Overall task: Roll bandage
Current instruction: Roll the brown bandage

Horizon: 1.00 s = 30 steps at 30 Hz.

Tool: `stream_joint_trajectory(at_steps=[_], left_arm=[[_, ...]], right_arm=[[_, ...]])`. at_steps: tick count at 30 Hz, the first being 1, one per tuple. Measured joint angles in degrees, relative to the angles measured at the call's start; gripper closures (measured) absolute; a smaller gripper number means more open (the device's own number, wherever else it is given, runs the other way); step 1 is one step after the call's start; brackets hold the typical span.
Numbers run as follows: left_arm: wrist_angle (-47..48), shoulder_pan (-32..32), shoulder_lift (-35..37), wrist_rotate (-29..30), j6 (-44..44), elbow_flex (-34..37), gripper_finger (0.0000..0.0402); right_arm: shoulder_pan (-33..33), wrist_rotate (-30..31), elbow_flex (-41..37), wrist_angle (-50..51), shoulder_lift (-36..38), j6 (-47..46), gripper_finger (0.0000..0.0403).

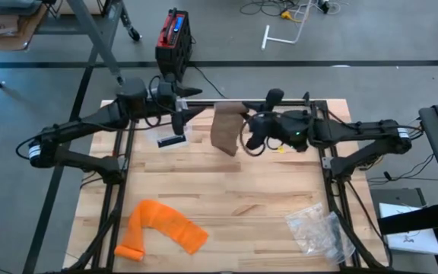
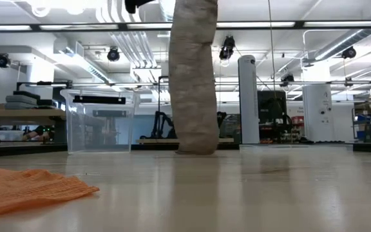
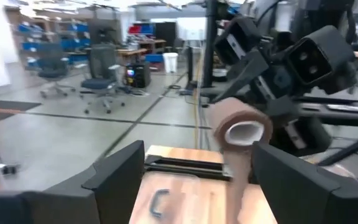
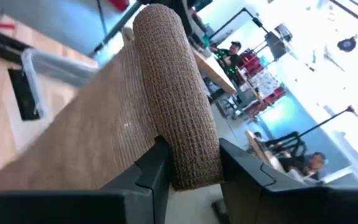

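- Right gripper (image 4: 188, 163): fingers pinch the roll (image 4: 178, 93) of the brown bandage (image 1: 226, 129) from both sides, as the right wrist view shows; in the high view this gripper (image 1: 248, 128) sits at upper centre of the frame, just right of the bandage.
- Roll: held off the table (image 1: 226, 198), above its upper edge in the high view; in the right wrist view its long axis runs away from the fingers, one end between them and the other toward the top of the frame.
- Loose tail: a flat strip leaves the roll and hangs down; in the low view it falls as a vertical band (image 2: 194, 77) from the top edge at centre, and its lower end meets the tabletop.
- Left gripper (image 1: 179, 122): fingers spread wide and holding nothing; in the high view it lies just left of the bandage, apart from it.
- Left wrist view: the roll (image 3: 238, 127) appears end-on between the two spread fingers (image 3: 120, 180), pale core facing the camera, with the right arm behind it.
- Elsewhere on the table: an orange bandage (image 1: 160, 227) at lower left, a clear plastic bag (image 1: 318, 227) at lower right, both well apart from the grippers.
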State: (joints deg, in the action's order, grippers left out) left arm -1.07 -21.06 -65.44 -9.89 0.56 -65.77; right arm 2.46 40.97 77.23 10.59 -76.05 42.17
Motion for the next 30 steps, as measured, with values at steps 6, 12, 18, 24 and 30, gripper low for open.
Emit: stream_joint_trajectory(at_steps=[6, 12, 18, 24, 30], left_arm=[[-0.43, 0.0, -0.05, -0.15, -3.89, -0.22, 0.0114], [1.07, -1.14, -2.92, -0.26, -12.17, -4.32, 0.0106], [9.7, -4.24, -7.98, -6.46, -16.38, -14.08, 0.0109], [12.52, -5.28, -12.37, -12.21, -20.26, -19.33, 0.0108], [11.2, -7.56, -14.72, -18.22, -28.08, -19.81, 0.011]], right_arm=[[0.39, 4.51, 2.28, -0.64, -2.91, 5.98, 0.0291], [0.16, 6.21, 4.44, -3.48, -5.02, 14.17, 0.0293], [-0.25, 6.83, 7.1, -5.81, -6.36, 21.57, 0.0297], [-1.76, 6.64, 7.66, -6.77, -6.49, 24.4, 0.0288], [-3.42, 6.62, 7.67, -7.89, -6.41, 28.17, 0.0297]])
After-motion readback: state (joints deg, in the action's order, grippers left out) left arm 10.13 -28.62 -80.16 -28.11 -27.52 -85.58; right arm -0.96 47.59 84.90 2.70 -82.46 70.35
